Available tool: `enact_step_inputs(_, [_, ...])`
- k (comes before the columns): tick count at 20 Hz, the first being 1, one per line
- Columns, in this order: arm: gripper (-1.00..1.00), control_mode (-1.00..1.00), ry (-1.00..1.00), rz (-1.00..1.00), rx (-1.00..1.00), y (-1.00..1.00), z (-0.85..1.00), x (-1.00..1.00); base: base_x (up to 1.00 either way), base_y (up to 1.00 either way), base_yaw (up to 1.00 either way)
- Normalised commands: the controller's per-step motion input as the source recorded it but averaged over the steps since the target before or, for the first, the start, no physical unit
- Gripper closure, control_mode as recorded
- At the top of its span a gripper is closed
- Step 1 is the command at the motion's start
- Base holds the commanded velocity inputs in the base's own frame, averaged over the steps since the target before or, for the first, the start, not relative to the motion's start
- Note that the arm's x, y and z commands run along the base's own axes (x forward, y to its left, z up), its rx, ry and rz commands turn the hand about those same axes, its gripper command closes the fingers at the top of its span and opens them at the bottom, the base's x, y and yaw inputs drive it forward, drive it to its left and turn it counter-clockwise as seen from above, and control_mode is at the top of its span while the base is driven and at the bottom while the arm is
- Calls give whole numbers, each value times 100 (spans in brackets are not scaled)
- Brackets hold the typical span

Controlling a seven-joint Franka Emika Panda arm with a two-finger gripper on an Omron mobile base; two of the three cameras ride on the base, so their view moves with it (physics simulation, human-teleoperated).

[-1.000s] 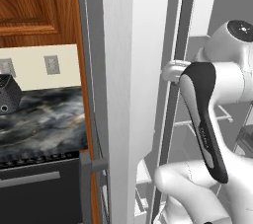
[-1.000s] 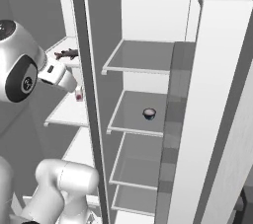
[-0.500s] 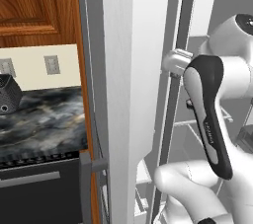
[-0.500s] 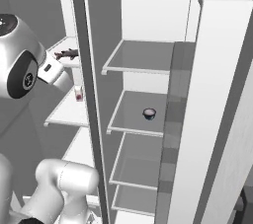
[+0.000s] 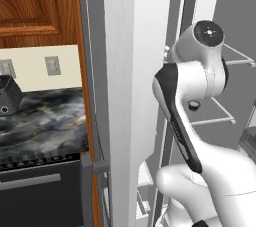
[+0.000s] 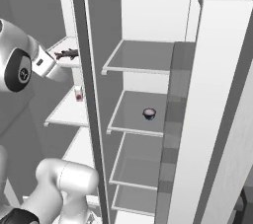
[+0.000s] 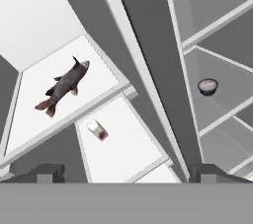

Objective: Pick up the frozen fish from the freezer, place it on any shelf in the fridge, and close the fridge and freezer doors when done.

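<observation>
Fish [image 7: 64,88] lies flat on a white upper shelf [image 7: 44,94] of the freezer, the left-hand compartment; in the right base view we see the same fish [image 6: 66,54] dark on that shelf, just beyond the arm's wrist. Nothing touches it. We note the jaws spread wide and empty: in the hand view the two finger tips [image 7: 45,172] stand far apart at the bottom edge, with the freezer shelves between them and nothing held.

On the freezer shelf one level below the fish stands a small white carton with a red mark [image 6: 78,93]; in the hand view the same carton [image 7: 97,130] shows toward the shelf's back, well apart from the fish.

A grey upright divider [image 6: 81,65] separates freezer from fridge. To its right the fridge compartment is open, with several stacked shelves. On the second fridge shelf [image 6: 128,119] sits a small dark bowl [image 6: 149,114], toward the right part of the shelf; we see it also in the hand view [image 7: 207,86] and in the left base view [image 5: 193,104], past the arm.

The fridge door [image 6: 207,99] stands open at the near right. The freezer door [image 5: 125,81] stands open at the left; beyond it, further left, are a dark marbled counter [image 5: 45,121] and a wooden cabinet [image 5: 37,6] above.
</observation>
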Motion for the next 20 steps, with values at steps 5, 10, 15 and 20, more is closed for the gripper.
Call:
enact_step_inputs(5, [-100,-100,5,-4,1,8,43,56,0,0,0])
enact_step_inputs(10, [-100,-100,13,0,3,0,12,58,0,0,0])
enact_step_inputs(15, [-100,-100,3,0,3,1,-19,25,0,0,0])
enact_step_inputs(20, [-100,-100,0,0,7,12,-31,31,0,0,0])
